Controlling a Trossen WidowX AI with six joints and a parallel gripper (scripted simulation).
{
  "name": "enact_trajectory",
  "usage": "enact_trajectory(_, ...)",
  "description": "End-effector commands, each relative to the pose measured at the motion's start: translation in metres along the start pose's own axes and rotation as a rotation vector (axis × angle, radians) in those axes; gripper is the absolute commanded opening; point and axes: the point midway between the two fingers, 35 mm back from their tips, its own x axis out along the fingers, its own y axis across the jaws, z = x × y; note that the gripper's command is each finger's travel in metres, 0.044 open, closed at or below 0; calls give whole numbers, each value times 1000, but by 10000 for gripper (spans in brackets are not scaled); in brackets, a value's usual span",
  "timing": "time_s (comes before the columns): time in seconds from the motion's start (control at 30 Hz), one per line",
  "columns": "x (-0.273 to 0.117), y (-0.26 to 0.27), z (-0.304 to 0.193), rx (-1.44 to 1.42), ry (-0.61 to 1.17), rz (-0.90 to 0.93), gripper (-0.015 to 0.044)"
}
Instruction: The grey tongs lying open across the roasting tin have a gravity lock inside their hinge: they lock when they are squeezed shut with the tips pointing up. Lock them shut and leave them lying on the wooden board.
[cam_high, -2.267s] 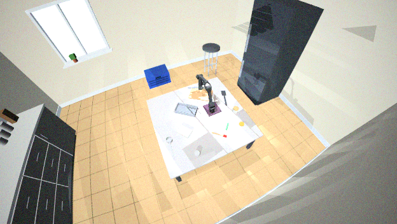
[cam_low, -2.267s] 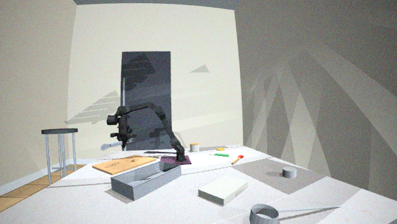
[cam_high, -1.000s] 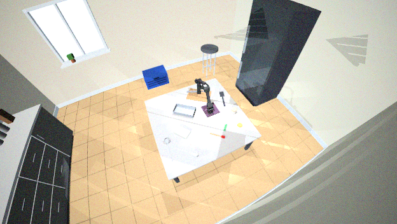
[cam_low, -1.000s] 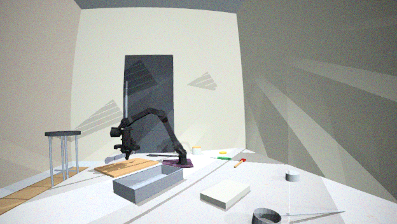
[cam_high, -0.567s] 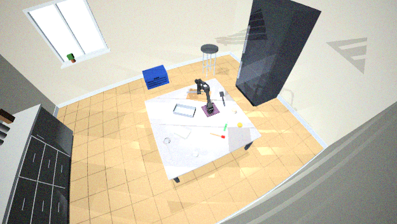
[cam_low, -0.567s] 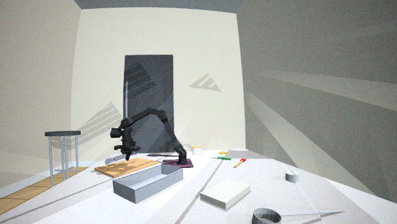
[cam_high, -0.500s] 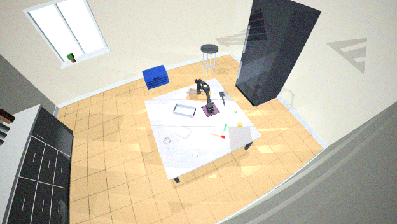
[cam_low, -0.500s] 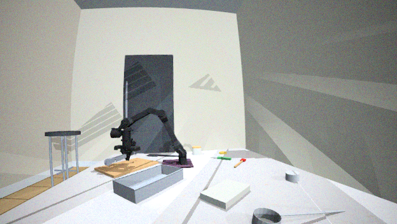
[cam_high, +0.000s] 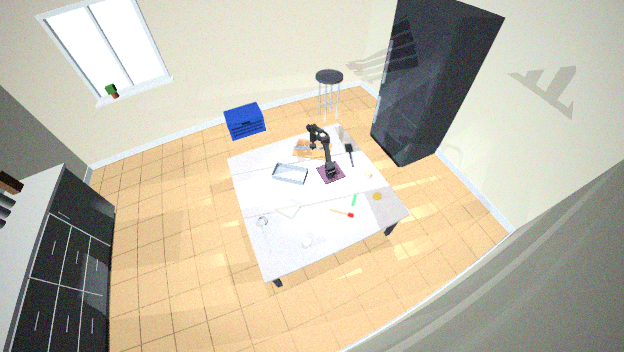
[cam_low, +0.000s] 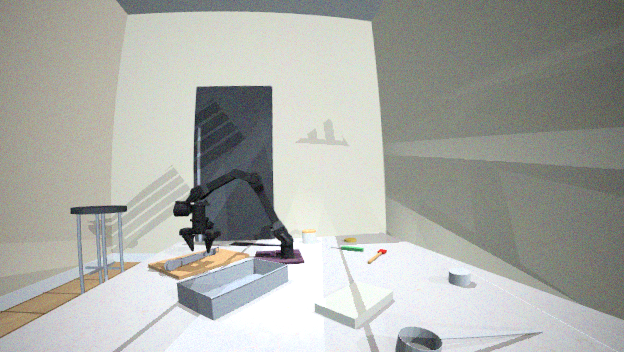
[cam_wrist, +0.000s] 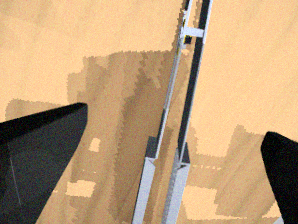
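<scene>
The grey tongs (cam_low: 176, 261) (cam_wrist: 177, 190) lie on the wooden board (cam_high: 302, 154) (cam_low: 230, 256) (cam_wrist: 45, 45). In the wrist view their two arms run side by side, close together with a narrow gap, and a small crosspiece joins them near the top. Whether the lock inside the hinge is engaged cannot be seen. My gripper (cam_low: 200, 250) (cam_wrist: 177, 127) is wide open and points down just above the tongs, with one finger on each side and board visible between fingers and tongs. The roasting tin (cam_high: 289, 180) (cam_low: 246, 296) has no tongs in it.
A black spatula (cam_high: 349, 148) lies to the right of the arm. A pale block (cam_low: 355, 305), a grey cup (cam_low: 417, 341), a small round tub (cam_low: 459, 277), a green-handled tool (cam_low: 352, 248) and a red-headed tool (cam_low: 377, 256) are farther off on the table.
</scene>
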Motion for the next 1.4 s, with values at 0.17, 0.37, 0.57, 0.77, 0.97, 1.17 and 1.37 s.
enact_trajectory(0.17,-47,-2,61,-3,-4,3,440)
enact_trajectory(0.37,-107,-31,138,2,-14,1,440)
enact_trajectory(0.57,-119,-36,145,3,-15,7,440)
enact_trajectory(0.77,-150,-35,142,3,-14,46,440)
enact_trajectory(0.97,-150,-35,142,3,-14,46,440)
enact_trajectory(1.17,-150,-35,142,3,-14,46,440)
enact_trajectory(1.37,-150,-35,142,3,-14,46,440)
